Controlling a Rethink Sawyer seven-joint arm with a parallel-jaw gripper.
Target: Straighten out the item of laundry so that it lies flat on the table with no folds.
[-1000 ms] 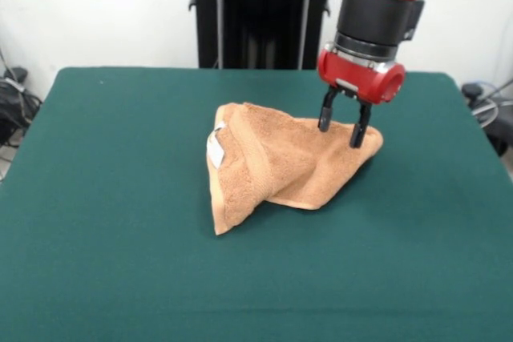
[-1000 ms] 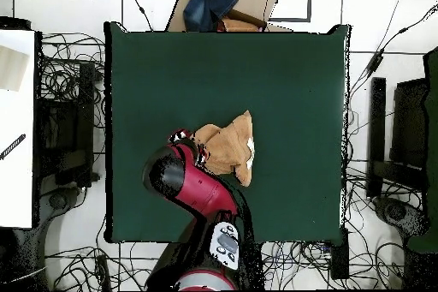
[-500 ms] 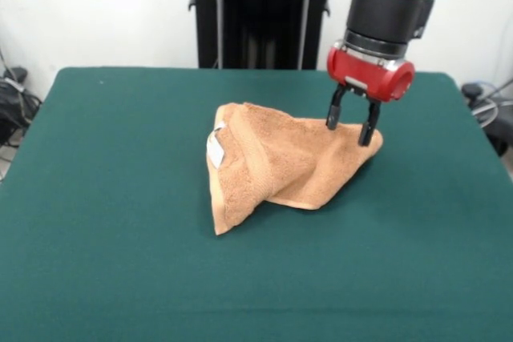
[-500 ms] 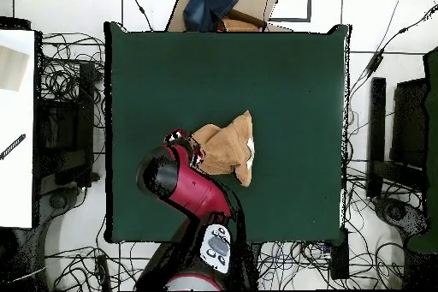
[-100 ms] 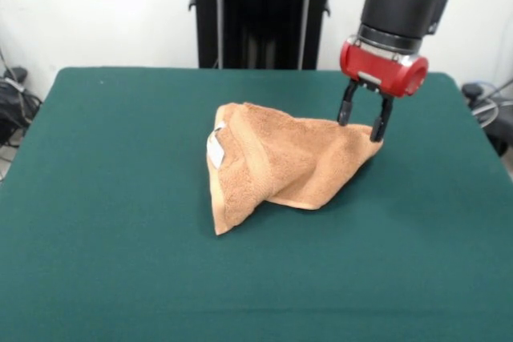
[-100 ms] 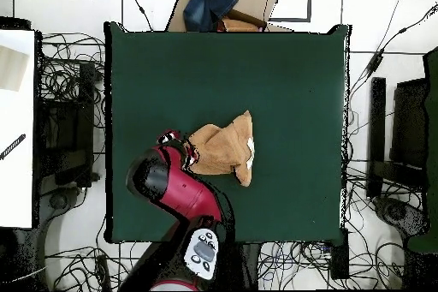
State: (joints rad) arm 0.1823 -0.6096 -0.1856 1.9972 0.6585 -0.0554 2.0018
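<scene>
Progress looks slight: the towel lies near the middle of the tabletop, bunched in a folded heap with its label showing, so nearly all the flattening remains. The end effector hangs at the towel's corner, its fingers apart, gripping nothing. Count: 1 towel, 1 end effector.

The red and black arm comes down nearly upright, tilted slightly. Its hand points downward, its two dark fingers spread apart, holding nothing.
</scene>
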